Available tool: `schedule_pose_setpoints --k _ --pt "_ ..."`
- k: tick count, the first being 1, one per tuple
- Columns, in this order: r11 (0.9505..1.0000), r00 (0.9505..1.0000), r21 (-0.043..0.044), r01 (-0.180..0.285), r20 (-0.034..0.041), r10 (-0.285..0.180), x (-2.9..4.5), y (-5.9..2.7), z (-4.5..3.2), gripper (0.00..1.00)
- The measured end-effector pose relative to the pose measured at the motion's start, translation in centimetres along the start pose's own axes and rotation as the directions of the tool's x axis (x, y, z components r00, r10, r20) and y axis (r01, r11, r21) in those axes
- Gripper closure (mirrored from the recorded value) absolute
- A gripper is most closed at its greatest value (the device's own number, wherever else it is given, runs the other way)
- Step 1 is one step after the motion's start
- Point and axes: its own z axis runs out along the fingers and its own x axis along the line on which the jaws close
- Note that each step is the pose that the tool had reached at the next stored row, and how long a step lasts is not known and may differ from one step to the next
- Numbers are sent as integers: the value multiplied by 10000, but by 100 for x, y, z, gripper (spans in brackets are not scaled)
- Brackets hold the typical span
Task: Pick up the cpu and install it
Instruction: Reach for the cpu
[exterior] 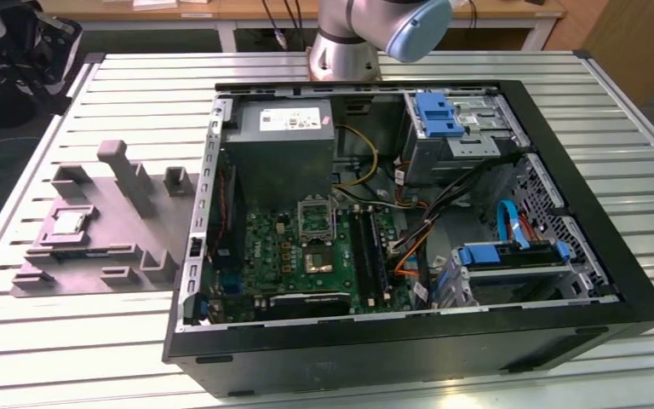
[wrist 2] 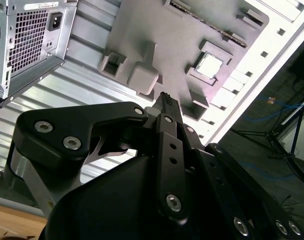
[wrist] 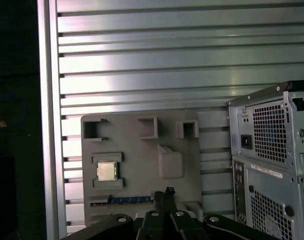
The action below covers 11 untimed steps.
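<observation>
With the gripper [wrist 2: 164, 100] narrow and empty above the fixture [wrist 2: 157, 30], descending unopened could strike the cpu [wrist 2: 208, 65] near the fixture's edge.

We see a pale silver cpu [wrist: 106, 171] rimmed greenish, a grey fixture [exterior: 100, 256], a green circuit board [exterior: 287, 256], blue brackets [exterior: 438, 115], a ribbed silver table [exterior: 77, 341]

The cpu [wrist: 106, 171] shows a pale metal face with a faint sheen, the fixture [wrist: 142, 165] matt grey plastic. The slatted table [exterior: 77, 341] is bare ribbed metal, softly reflective. The computer case [exterior: 418, 345] is matt black outside, and the gripper [wrist 2: 164, 97] is smooth satin black.
</observation>
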Motion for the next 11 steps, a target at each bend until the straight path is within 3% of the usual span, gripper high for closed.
schedule_pose_setpoints --k 10,11 --pt "10000 10000 0 0 -1 0 84 -6 -3 89" --pt "10000 10000 0 0 0 0 156 -12 -4 89"
